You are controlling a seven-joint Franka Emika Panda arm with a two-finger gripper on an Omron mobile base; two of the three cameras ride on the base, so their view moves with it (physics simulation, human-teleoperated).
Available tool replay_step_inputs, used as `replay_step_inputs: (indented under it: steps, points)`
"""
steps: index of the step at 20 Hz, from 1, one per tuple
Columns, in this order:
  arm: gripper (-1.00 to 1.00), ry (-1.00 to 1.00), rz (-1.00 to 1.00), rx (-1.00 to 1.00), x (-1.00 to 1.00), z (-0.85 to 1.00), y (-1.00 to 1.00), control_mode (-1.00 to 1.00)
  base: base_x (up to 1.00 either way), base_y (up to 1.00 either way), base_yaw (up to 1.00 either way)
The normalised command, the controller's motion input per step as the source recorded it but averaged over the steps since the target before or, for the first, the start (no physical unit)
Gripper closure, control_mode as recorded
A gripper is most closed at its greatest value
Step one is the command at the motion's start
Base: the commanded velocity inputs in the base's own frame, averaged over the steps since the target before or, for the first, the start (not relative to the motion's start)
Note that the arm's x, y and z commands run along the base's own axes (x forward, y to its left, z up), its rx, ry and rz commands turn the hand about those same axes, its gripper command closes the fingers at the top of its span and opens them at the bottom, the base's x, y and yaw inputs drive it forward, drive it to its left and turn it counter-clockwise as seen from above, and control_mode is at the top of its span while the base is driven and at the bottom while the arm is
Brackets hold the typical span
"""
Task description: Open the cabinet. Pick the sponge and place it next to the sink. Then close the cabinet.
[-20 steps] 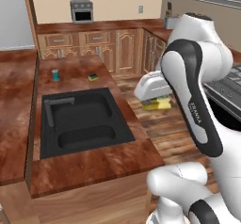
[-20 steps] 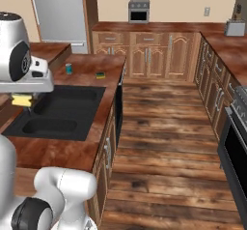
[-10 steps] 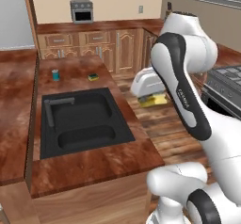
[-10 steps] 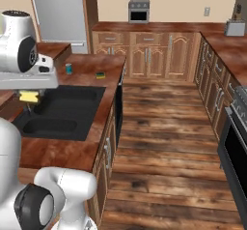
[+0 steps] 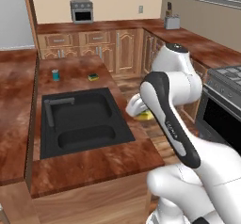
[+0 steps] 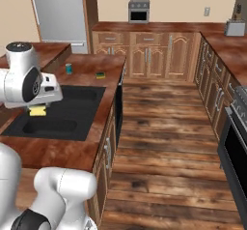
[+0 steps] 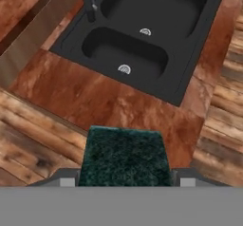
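The sponge, yellow with a dark green scrub face, hangs in the air just off the right rim of the black double sink. My gripper is shut on it. In the right base view the sponge sits under the gripper, level with the sink's near basin. In the hand view the green face of the sponge fills the gap between the fingers of the gripper, above the counter strip beside the sink. Cabinets are in view along the back wall.
A second sponge and a small teal cup stand on the counter behind the sink. A dark faucet rises at the sink's left side. The stove is to the right, across a wood floor.
The arm has swung, carrying the held sponge left toward the sink's rim and a little lower. The cup and the other sponge have stayed put.
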Motion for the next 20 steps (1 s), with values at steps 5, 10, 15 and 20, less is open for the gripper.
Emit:
replay_step_inputs:
  steps: [5,10,15,20]
  points:
    - [1.0,0.0,0.14,0.0,0.0,-0.39,0.18,-1.0,0.0,0.0,0.0]
    - [1.0,0.01,0.16,0.0,0.0,-0.25,0.11,-1.0,0.0,0.0,0.0]
    - [1.0,0.0,0.17,0.0,0.0,-0.43,0.08,-1.0,0.0,0.0,0.0]
    - [1.0,0.0,0.15,0.0,0.0,-0.49,0.08,-1.0,0.0,0.0,0.0]
